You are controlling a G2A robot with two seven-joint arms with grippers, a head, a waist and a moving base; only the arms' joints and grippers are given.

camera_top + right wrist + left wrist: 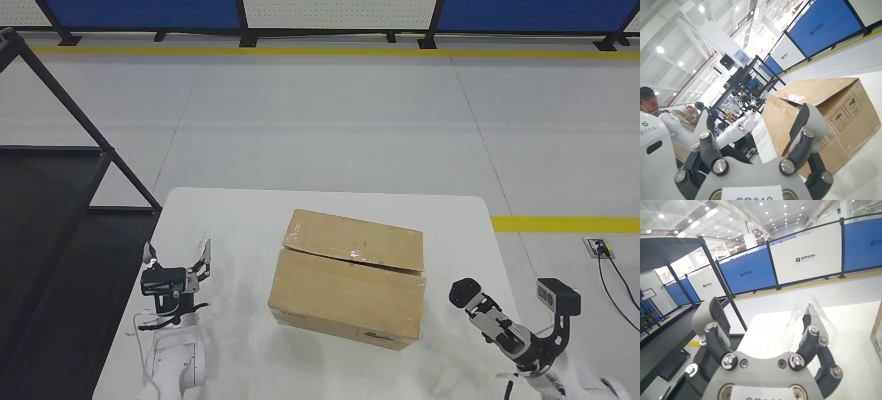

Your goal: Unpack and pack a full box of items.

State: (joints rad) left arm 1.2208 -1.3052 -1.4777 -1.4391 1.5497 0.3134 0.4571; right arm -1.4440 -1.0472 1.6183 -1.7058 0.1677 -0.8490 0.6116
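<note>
Both with fingers wide, left gripper (762, 303) at nine o'clock of the box (350, 285) and right gripper (755, 109) at three should lift its loose flap (355, 240) gently.

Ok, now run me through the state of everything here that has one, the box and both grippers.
cardboard box: on the table, top flaps folded shut, one flap edge slightly lifted.
left gripper: open, holding nothing, off to one side of the box, not touching it.
right gripper: open, holding nothing, on the box's other side, apart from it.
</note>
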